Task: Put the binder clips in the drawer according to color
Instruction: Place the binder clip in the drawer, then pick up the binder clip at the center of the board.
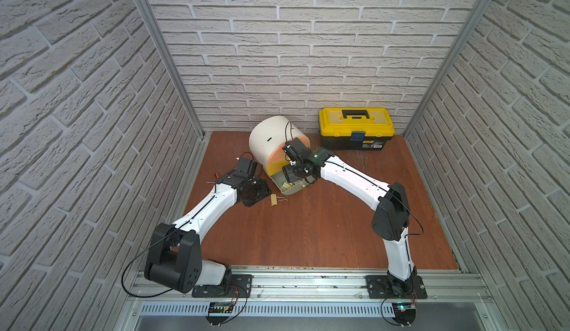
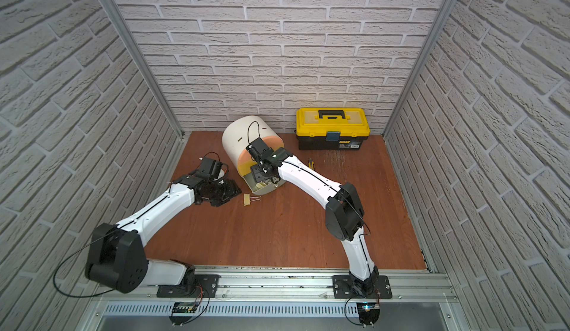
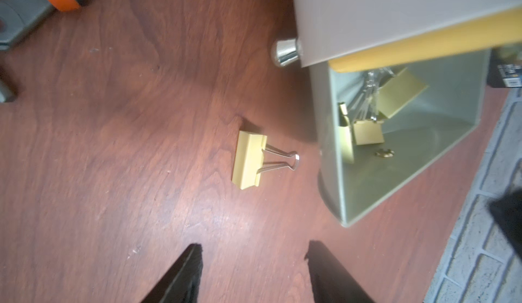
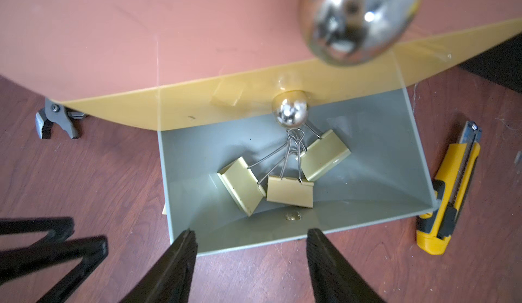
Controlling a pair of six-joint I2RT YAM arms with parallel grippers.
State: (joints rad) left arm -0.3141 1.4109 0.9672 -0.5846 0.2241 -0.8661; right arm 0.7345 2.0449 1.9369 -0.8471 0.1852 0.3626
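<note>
Three pale yellow binder clips (image 4: pixel 288 180) lie in the pulled-out grey drawer (image 4: pixel 367 208), below my right jaws (image 4: pixel 251 238), spread and empty. One yellow clip (image 3: pixel 250 160) lies on the surface just beside the drawer, before my left jaws (image 3: pixel 254 252), also spread.

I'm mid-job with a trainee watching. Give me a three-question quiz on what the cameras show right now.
1. True or false: the pulled-out grey drawer holds blue clips.
2. How many yellow clips lie inside that drawer?
3. Multiple choice: the lone yellow clip on the table lies
A. between the fingers of the right gripper
B. on the wood ahead of the open left gripper, untouched
C. on top of the toolbox

Key
1. False: only yellow clips show in it.
2. Three.
3. B
</note>
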